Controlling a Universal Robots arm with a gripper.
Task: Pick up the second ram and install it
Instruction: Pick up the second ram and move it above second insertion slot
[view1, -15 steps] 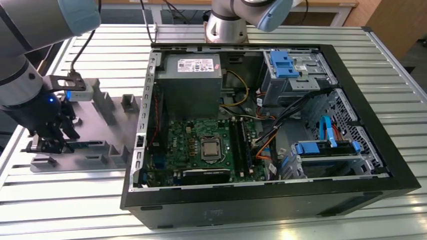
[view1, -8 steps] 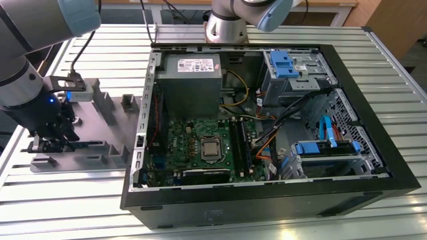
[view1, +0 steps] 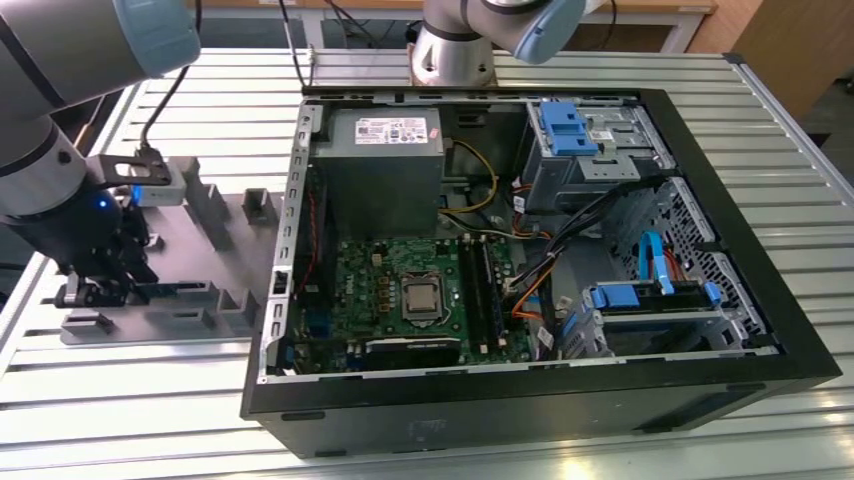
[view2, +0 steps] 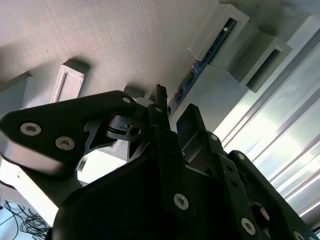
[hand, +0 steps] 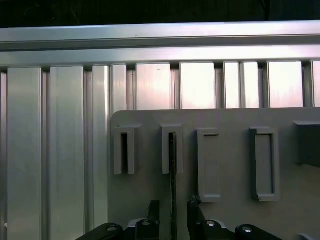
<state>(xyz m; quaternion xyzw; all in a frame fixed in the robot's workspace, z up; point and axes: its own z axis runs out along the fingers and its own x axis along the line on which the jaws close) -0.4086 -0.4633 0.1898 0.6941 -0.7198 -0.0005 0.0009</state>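
Gripper (hand: 173, 209): over the grey tray (hand: 230, 117) — fingers (hand: 154, 209) partly open
Second ram (hand: 172, 160): on edge in the tray's slots, between them

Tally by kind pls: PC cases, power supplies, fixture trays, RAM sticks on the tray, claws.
PC case: 1
power supply: 1
grey tray: 1
RAM stick, standing on edge in the tray: 1
claw, open astride that stick: 1
Total: 5

One PC case (view1: 534, 385), one power supply (view1: 380, 160), one motherboard (view1: 360, 280) — one grey tray (view1: 200, 255) (one ram stick (hand: 173, 170)).
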